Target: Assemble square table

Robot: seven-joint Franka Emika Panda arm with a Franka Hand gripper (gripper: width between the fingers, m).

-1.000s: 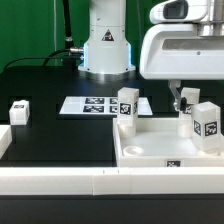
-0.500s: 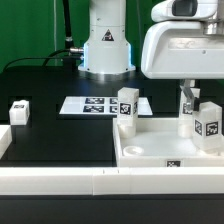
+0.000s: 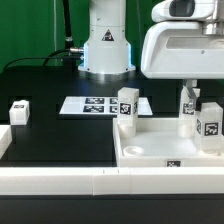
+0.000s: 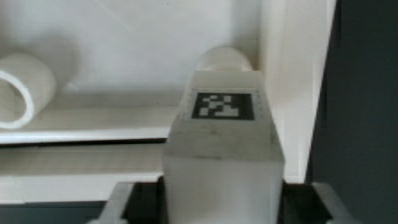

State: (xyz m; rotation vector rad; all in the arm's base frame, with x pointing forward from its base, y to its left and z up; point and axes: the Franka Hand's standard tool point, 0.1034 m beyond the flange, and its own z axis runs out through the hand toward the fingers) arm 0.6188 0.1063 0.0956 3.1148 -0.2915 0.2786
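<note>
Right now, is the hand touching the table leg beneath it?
Touching. The wrist view shows the leg clamped in the hand, with no gap on either side.

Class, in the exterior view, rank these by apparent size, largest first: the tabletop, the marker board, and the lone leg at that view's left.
1. tabletop: clearly largest, though also nearest the camera.
2. marker board.
3. lone leg: clearly smallest.

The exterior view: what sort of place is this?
Probably a robot test bench in a lab: a fixed arm base on a black table, a green backdrop, and the tagged marker board.
</note>
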